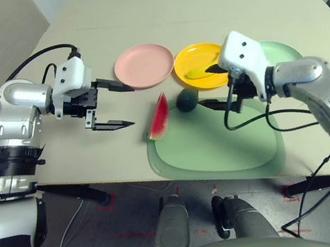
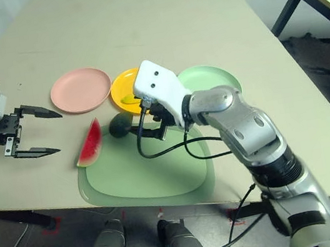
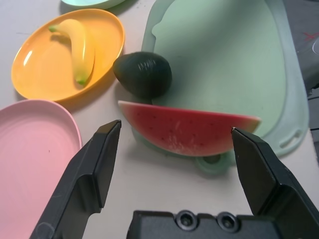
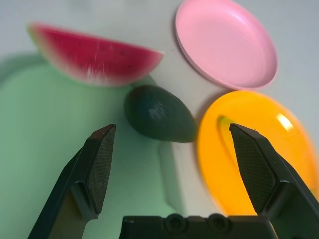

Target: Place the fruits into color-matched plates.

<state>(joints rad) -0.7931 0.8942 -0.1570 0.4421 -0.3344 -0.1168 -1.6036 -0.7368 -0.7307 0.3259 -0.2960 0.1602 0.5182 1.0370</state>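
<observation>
Banana already on the round yellow-orange plastic plate (image 3: 107, 30); I judge the dark green toy avocado (image 3: 142, 74), at the pale green mat's far edge, next: my empty, spread right gripper (image 4: 172, 130) must close around it, then seek mint.

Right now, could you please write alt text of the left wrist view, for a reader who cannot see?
A red watermelon wedge lies between the open fingers of the left end effector, not gripped. Beyond are a dark avocado and a banana on a yellow-orange plate.
</observation>
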